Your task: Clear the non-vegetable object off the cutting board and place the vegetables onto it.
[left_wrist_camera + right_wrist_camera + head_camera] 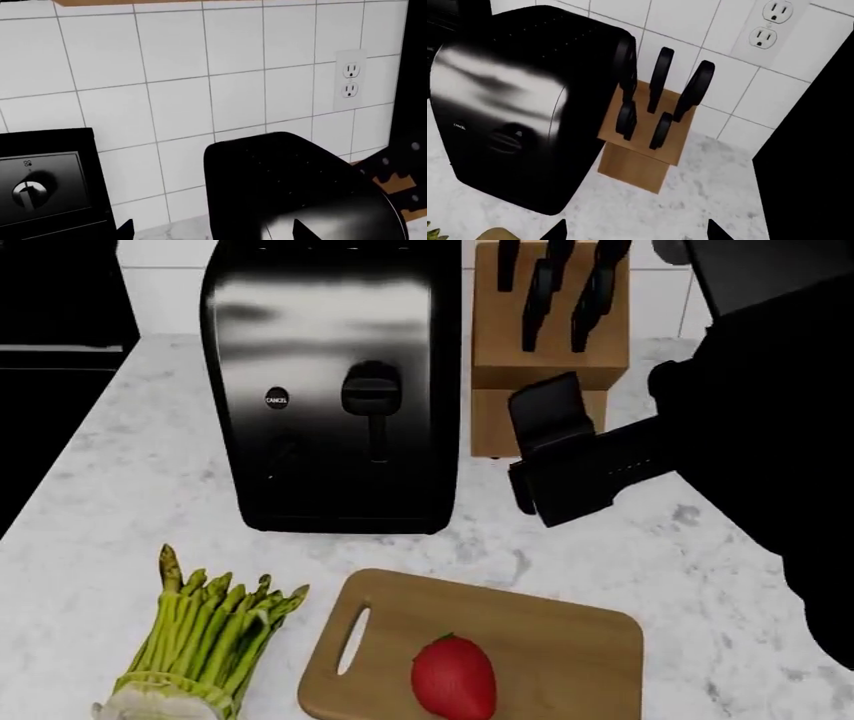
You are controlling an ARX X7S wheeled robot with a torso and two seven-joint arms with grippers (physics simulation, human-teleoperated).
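Note:
The cutting board [534, 650] lies at the near edge of the marble counter, its handle slot toward the left. On it rests the non-vegetable object, a glossy red fruit [454, 677]. A bundle of green asparagus [207, 635] lies on the counter left of the board; the garlic is out of view. My right gripper [541, 455] hovers above the counter between the board and the knife block, and the right wrist view shows the right gripper [637, 231] open and empty. My left gripper [213, 230] is also open and empty, out of the head view.
A black and chrome toaster [334, 390] stands behind the board, with a wooden knife block [547, 330] to its right. A dark appliance with a knob [30, 190] sits at the far left. The tiled wall carries an outlet [350, 80].

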